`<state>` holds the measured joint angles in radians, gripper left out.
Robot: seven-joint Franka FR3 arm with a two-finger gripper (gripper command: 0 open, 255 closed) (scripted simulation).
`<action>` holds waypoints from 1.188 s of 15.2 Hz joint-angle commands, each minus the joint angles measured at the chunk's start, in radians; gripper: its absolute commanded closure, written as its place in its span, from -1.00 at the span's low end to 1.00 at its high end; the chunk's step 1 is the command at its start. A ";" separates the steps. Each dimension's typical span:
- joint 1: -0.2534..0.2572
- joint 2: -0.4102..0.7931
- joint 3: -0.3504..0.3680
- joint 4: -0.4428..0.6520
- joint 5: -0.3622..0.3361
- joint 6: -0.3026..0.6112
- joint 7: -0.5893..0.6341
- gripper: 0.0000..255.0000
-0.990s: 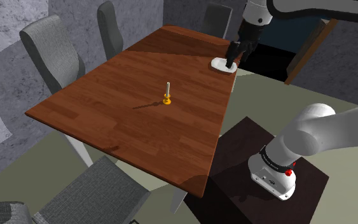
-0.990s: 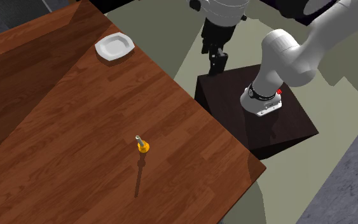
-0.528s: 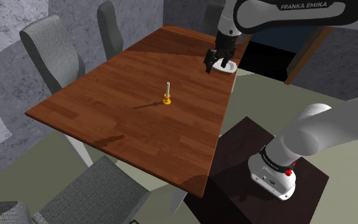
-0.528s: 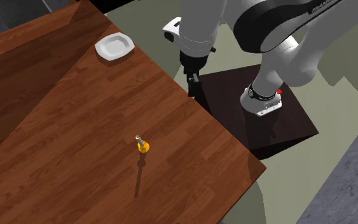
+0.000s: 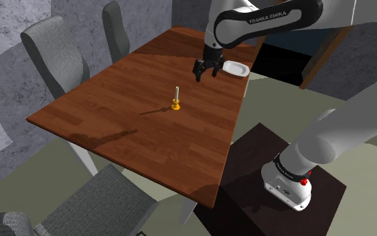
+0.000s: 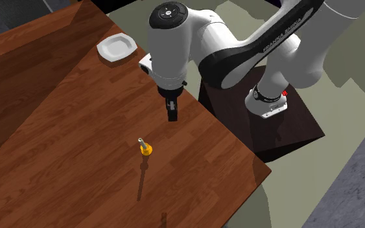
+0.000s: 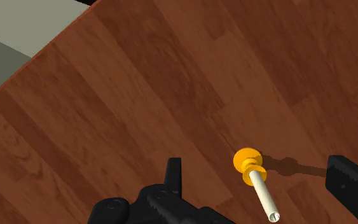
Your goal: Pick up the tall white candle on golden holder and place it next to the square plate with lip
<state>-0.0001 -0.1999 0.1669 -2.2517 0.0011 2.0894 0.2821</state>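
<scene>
Open and empty, my gripper [image 5: 205,72] hangs over the wooden tabletop [image 5: 113,107]. The candle [image 5: 176,94] stands upright mid-tabletop, well apart from the square plate [image 5: 236,68] at a far corner. It looks slim, light and tippy, so I judge the stem just above the golden holder [image 7: 247,159] the safest hold. Grey chairs [image 5: 56,50] and grey walls [image 5: 3,33] surround the table.
</scene>
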 commanded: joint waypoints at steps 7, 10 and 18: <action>0.010 0.316 0.023 0.207 -0.053 0.104 0.093 -1.00; 0.021 0.435 0.022 0.304 -0.075 0.124 0.123 -1.00; 0.035 0.567 0.013 0.373 -0.101 0.185 0.150 -1.00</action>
<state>0.0343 0.3598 0.1812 -1.8768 -0.0978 2.2642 0.4305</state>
